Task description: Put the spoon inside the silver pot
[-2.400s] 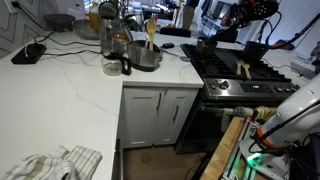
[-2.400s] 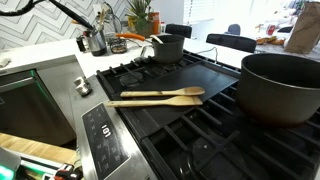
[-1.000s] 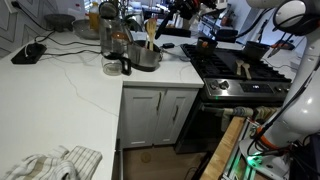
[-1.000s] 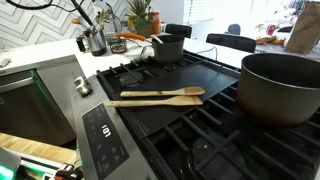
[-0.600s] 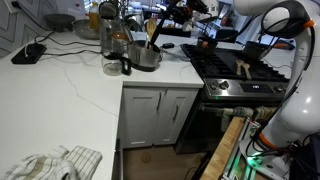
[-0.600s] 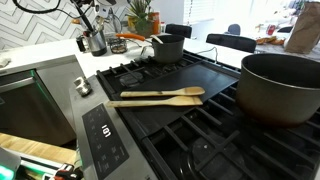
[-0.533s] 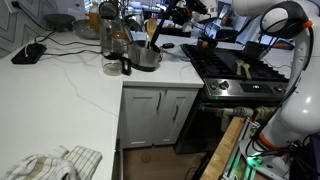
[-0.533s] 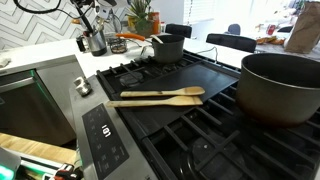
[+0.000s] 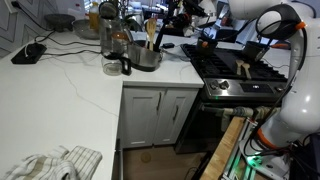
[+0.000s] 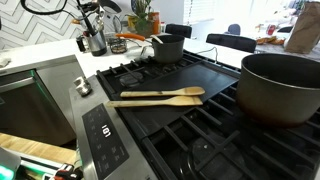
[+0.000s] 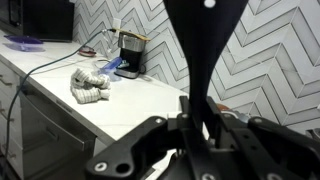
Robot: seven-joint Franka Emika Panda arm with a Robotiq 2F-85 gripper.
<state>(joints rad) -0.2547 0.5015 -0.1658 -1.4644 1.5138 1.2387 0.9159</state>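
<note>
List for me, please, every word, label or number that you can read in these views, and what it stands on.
No text reads clearly in any view.
Stove control panel: pale markings by the buttons, too small and blurred to read.
Small dark appliance on the counter in the wrist view: no legible label.

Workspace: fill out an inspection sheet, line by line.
Surface: white counter beside a black stove.
Job's things: spoon stands head up in the pot.
Clutter: glass jug and mug next to the pot; cloth at the counter's near end; two wooden utensils and a big dark pot on the stove.
Grippers: tool close to the spoon; nearly shut on an object.
Cables: cable at a black device.
Surroundings: herringbone tile wall; white cabinets.
</note>
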